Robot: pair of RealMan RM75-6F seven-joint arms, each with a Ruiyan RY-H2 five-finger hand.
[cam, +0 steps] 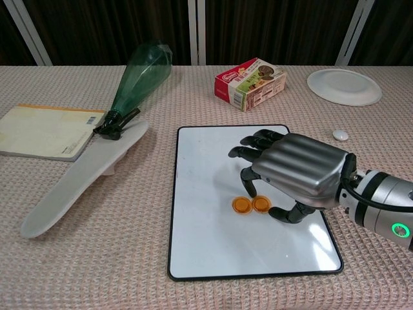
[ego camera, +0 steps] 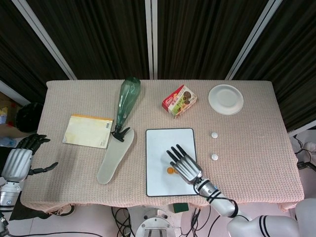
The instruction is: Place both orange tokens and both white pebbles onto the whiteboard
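The two orange tokens (cam: 252, 205) are lying side by side on the whiteboard (cam: 206, 161), right under my fingertips (cam: 247, 189). My right hand (cam: 293, 175) is hovering over them with its fingers spread and bent down, holding the right one between thumb and finger, so I think the token part is nearly done. The two white pebbles (ego camera: 215, 145) are lying off the board on the cloth, out past the back of my right hand, one a bit farther than the other. I think my next job is letting go of the token, lifting this hand, swinging it over to the nearer pebble, and pinching it gently, because it is small and round and could roll. My left hand (ego camera: 19, 160) is waiting far off at the table's edge, fingers apart and empty. Beyond my fingertips a snack box (cam: 250, 83) and a white plate (cam: 343, 86) are sitting. Far to the thumb side a green bottle (cam: 135, 81), a pale shoe insole (cam: 84, 177) and a yellow notebook (cam: 45, 131) are lying. A pink woven cloth (cam: 97, 258) is covering the table, and dark curtains (ego camera: 197, 34) are hanging behind it.
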